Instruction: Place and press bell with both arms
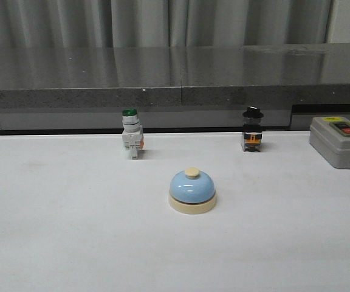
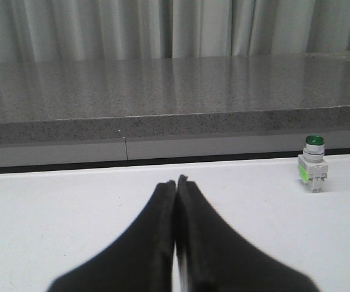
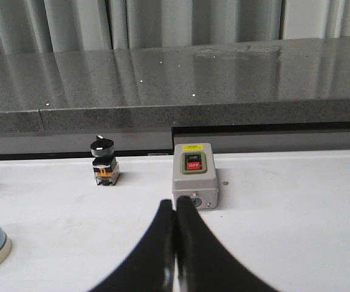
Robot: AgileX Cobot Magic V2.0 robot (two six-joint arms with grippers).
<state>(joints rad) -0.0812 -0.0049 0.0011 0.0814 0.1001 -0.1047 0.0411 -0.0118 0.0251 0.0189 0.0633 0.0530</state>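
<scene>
Both my left gripper (image 2: 176,182) and right gripper (image 3: 175,204) have jaws pressed together, holding nothing. The bell (image 1: 192,190) sits mid-worktop, toward the near edge. I should open wide before descending, gripping its base squarely.

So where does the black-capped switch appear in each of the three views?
Front view: the black-capped switch stands at the back of the table, right of centre, behind the bell.
Left wrist view: not in it; only the green-capped switch shows.
Right wrist view: the switch stands left of the grey box.
Shared landmark: the grey box is also at the right edge of the front view.
</scene>
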